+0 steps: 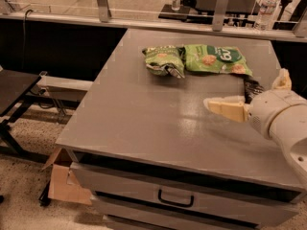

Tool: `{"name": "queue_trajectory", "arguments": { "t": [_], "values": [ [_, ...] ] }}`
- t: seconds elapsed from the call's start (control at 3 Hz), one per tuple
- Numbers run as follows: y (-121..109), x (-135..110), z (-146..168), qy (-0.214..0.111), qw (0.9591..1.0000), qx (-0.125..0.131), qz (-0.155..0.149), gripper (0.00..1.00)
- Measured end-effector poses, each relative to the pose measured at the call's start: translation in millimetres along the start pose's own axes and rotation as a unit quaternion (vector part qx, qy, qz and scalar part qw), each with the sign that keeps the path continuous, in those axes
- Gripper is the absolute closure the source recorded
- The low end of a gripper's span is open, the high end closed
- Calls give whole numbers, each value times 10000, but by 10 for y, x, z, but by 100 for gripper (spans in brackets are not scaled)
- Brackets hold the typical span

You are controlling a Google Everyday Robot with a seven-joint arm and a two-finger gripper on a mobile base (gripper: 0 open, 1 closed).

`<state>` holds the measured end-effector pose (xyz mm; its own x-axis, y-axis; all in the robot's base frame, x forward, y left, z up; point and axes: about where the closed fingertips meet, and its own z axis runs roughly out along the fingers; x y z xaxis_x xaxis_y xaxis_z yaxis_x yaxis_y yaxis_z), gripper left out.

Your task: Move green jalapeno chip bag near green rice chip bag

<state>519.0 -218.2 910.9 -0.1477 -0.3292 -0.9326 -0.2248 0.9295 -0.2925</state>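
Note:
The green jalapeno chip bag (163,60), small and wrinkly, lies at the far middle of the grey table (144,123). Its right edge touches the green rice chip bag (216,59), a larger flat bag with a dark green round logo. My gripper (245,87) is at the table's right side, nearer the front than the bags and apart from them. It is open and empty. One cream finger (225,108) points left and the other (282,80) points up.
A small black wrapper (250,86) lies right of the rice bag, partly behind my gripper. A drawer with a handle (175,199) is below the table top. A cardboard box (62,181) sits on the floor at left. A black stand (19,87) is further left. Bottles (266,4) stand behind.

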Motion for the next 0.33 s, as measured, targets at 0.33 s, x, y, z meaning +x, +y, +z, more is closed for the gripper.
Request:
{"name": "queue_trajectory", "arguments": {
  "t": [0.33],
  "values": [
    [12,-23,2,-10,10000,-5,-21,0]
  ]
}}
